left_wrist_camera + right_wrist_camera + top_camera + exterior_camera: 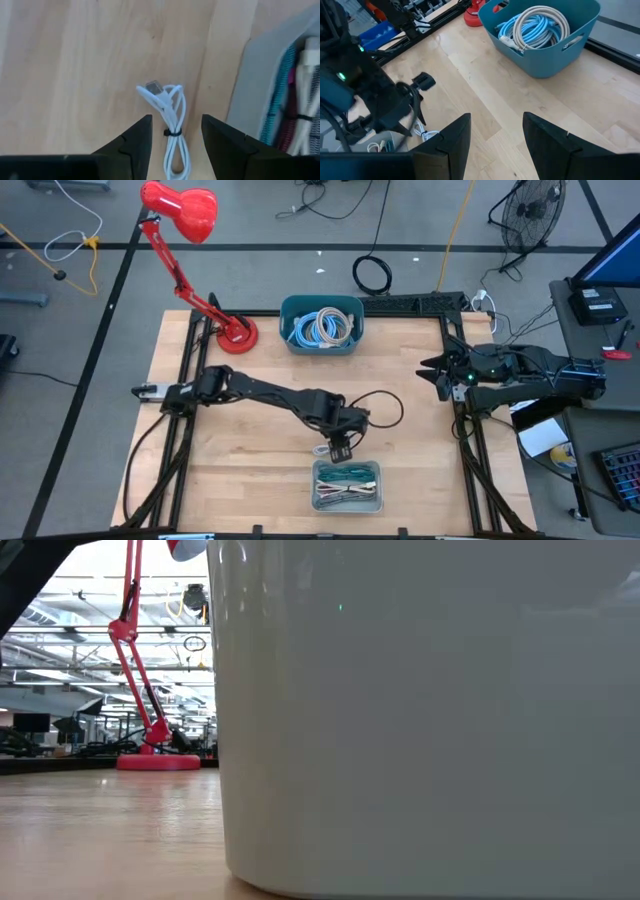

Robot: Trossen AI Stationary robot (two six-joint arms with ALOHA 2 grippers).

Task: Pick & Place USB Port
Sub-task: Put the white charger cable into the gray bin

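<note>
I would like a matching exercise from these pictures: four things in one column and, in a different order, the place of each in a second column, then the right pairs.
Things:
1. white USB cable
2. teal bin
3. red desk lamp
4. right claw

Places:
A. at the table's far left corner
B. at the table's right edge, waiting
C. on the wood between the left claw's open fingers, beside the grey tray
D. at the far edge, holding coiled blue and white cables

Pairs: 1-C, 2-D, 3-A, 4-B
</note>
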